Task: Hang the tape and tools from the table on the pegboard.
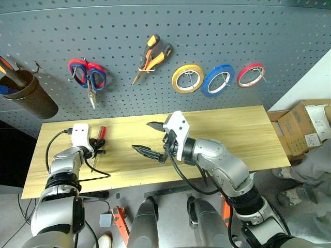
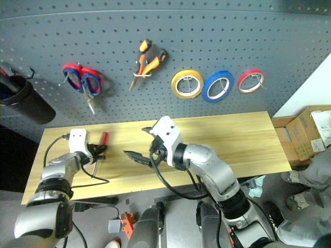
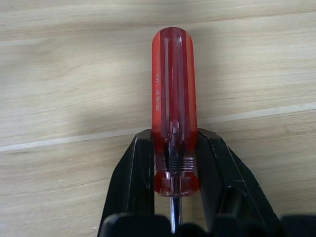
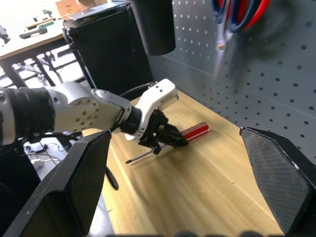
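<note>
- Your left gripper (image 3: 175, 195) is clamped on the red-handled screwdriver (image 3: 174, 106) – both black fingers (image 3: 132, 182) press the handle's collar end, near where the metal shaft starts.
- The screwdriver lies flat on the table (image 1: 227, 129), toward its left end, handle pointing to the pegboard (image 1: 207, 36), shaft running back under the gripper. It's lying on the wood, not lifted, as far as the right wrist view shows.
- Your right gripper (image 1: 150, 138) hovers above the table's middle w/ its fingers spread wide, nothing between them, aimed toward the left arm.
- Already on the pegboard – the blue tape (image 1: 217, 80) hangs on a hook between a yellow roll (image 1: 187, 78) and a red-pink roll (image 1: 251, 75), right of centre.
- The pliers (image 1: 151, 57) w/ orange-and-black handles hang left of the rolls, jaws down.
- Further left hangs one pair of scissors with red-and-blue handles; blades point down.
- A dark brown cup (image 1: 33, 95) hangs at the board's far left edge, holding some tools.
- Cardboard boxes (image 1: 302, 126) sit past the table's right end.
</note>
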{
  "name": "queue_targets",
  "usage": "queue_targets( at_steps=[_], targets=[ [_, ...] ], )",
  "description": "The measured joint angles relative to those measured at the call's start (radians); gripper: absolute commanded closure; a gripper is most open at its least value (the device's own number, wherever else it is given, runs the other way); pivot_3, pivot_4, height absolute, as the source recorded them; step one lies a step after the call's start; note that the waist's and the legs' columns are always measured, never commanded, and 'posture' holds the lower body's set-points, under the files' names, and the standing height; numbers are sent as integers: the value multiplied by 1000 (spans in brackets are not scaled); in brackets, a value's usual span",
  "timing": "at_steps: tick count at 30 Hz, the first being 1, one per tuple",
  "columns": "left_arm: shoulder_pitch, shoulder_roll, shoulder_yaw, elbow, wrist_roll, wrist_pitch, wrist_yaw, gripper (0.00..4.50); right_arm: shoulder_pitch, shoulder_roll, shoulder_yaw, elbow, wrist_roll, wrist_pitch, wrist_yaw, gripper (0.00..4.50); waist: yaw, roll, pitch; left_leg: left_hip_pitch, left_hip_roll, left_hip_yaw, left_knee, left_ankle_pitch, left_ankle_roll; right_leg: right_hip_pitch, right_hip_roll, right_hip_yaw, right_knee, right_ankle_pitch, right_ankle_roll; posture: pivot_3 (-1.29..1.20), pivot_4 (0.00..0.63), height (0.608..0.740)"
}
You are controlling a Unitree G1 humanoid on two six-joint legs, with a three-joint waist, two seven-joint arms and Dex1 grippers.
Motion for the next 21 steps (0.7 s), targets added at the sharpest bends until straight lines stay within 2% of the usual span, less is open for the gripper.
queue_targets(
  at_steps=[5,8,9,12,14,16,21],
  targets=[
    [39,-49,-4,-148,-9,48,16,3677,-2,1,-56,2,49,10,14,0,1,-3,-2,-2,0,-1,0,0,-1,0,0,-1,-2,0,0,80,270,740],
    [148,-82,-19,-390,-10,106,57,3677,4,-1,-127,-28,137,59,27,0,0,-6,-5,-2,0,-1,-1,-1,-2,0,-6,0,-1,0,0,109,227,740],
    [196,-97,-25,-486,-4,125,85,3677,5,-2,-154,-43,171,78,30,0,0,-9,-8,-2,0,-1,-1,-1,-3,0,-6,-1,-1,1,0,109,227,740],
    [318,-141,-27,-728,18,195,193,3677,19,-7,-200,-101,252,132,27,0,1,-14,-14,-3,1,-4,-3,-1,-5,-1,-6,-1,-1,3,-4,134,173,740],
    [394,-179,-19,-881,40,239,273,3677,31,-5,-219,-129,297,162,16,0,4,-15,-28,-3,1,-4,-4,-2,-6,-1,-7,-2,-2,3,-4,141,164,740],
    [455,-213,-15,-1018,62,262,342,3677,35,0,-234,-149,334,180,0,0,7,-15,-42,-3,0,-4,-4,-2,-6,-1,-6,-2,-2,3,-4,181,116,740],
    [601,-272,-40,-1275,197,190,499,3677,24,74,-255,-144,372,153,-40,0,19,-18,-90,-1,-1,-2,-4,-2,-6,1,-5,-3,-4,2,-2,240,77,740]
  ],
)
